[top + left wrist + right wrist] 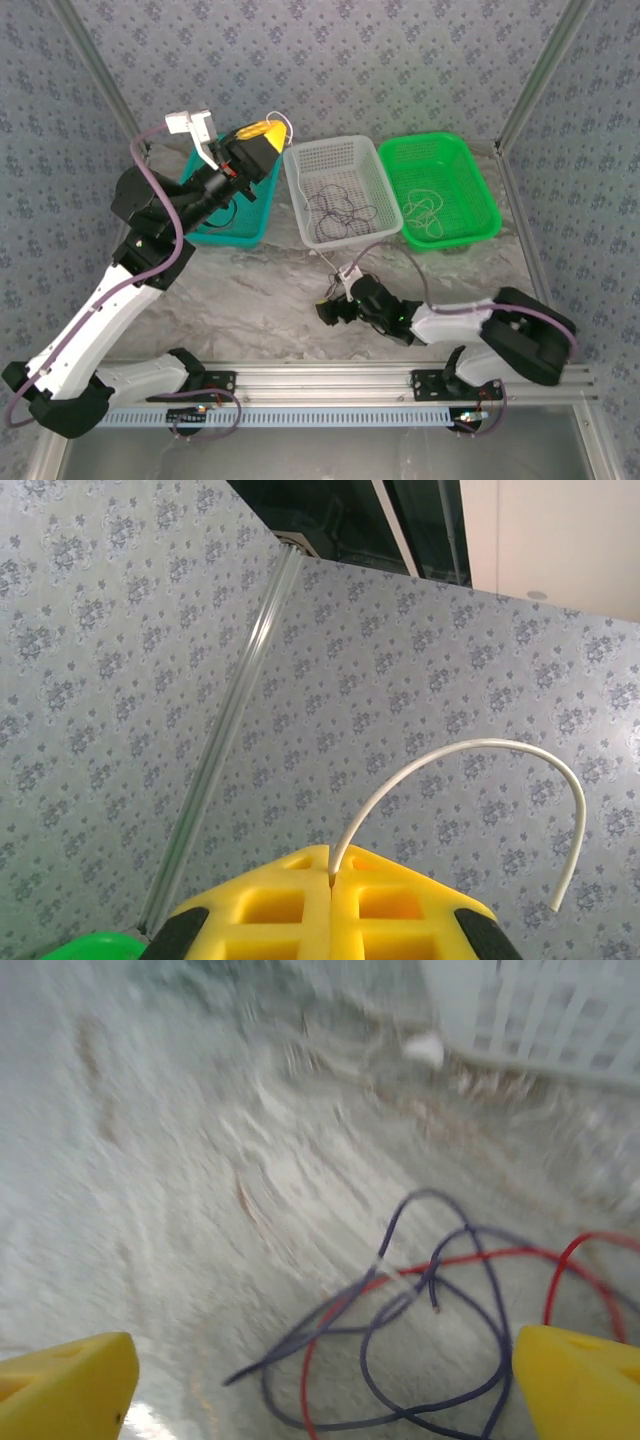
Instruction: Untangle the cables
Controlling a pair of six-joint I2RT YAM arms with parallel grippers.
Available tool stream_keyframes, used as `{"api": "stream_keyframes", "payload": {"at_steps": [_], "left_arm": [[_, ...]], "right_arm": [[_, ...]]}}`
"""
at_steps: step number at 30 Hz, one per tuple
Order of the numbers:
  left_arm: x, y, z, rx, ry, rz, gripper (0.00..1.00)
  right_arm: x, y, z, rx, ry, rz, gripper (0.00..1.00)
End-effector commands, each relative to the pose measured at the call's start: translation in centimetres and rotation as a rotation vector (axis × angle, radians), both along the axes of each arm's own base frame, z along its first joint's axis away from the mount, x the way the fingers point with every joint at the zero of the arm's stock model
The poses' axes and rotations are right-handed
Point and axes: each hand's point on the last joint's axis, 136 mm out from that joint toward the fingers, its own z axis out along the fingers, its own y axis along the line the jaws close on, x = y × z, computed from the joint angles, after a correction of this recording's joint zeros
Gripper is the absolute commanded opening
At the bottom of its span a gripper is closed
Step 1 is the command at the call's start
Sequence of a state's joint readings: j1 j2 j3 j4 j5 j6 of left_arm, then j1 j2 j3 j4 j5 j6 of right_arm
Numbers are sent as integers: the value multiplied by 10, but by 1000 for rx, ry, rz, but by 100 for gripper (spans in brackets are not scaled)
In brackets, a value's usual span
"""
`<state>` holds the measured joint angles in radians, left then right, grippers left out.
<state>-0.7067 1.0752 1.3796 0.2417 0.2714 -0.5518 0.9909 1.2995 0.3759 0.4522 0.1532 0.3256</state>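
top: overhead, far | left wrist: faces wall [120, 630] | right wrist: close tabletop [150, 1210]

Walls [350, 60]: grey-blue, small floral print
Table [250, 290]: grey-white marbling
Left basket [264, 212]: teal
Middle basket [330, 148]: white
Right basket [425, 140]: green
Table cables [432, 1272]: red, dark blue-purple
Arched cable [480, 743]: white
Left gripper [330, 870]: yellow
Right gripper [320, 1390]: yellow
Arms [95, 310]: white, black joints

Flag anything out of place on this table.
A knot of red and dark cables lies on the tabletop, outside the white basket, between the fingers of the open right gripper. The left gripper, shut, holds one white cable up in the air.
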Motion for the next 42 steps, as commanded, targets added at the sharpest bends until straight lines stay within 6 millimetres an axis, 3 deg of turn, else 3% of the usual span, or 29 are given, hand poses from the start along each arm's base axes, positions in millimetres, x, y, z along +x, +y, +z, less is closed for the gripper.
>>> {"api": "stream_keyframes", "payload": {"at_steps": [1,5,11,17,21,27,32,37,42], "left_arm": [[1,6,8,3,-29,38,0],[10,-2,-4,14,-1,28,0],[15,-9,-10,20,13,11,0],[18,-12,-13,27,23,5,0],[21,-17,-18,29,42,-12,0],[28,-29,-24,13,65,-55,0],[34,-37,-31,17,86,-72,0],[37,-40,-37,11,102,-85,0],[37,-39,-39,6,104,-81,0]], "right_arm": [[-2,-5,48,71,-75,1,100],[-9,-23,86,88,-135,6,100],[-10,-55,105,80,-169,-66,100],[-8,-65,138,94,-224,-69,100],[-1,-59,181,120,-303,-41,100],[22,-35,219,116,-386,12,100],[50,-15,246,143,-440,26,100],[78,11,257,162,-447,49,100],[89,40,272,264,-458,119,100]]}}
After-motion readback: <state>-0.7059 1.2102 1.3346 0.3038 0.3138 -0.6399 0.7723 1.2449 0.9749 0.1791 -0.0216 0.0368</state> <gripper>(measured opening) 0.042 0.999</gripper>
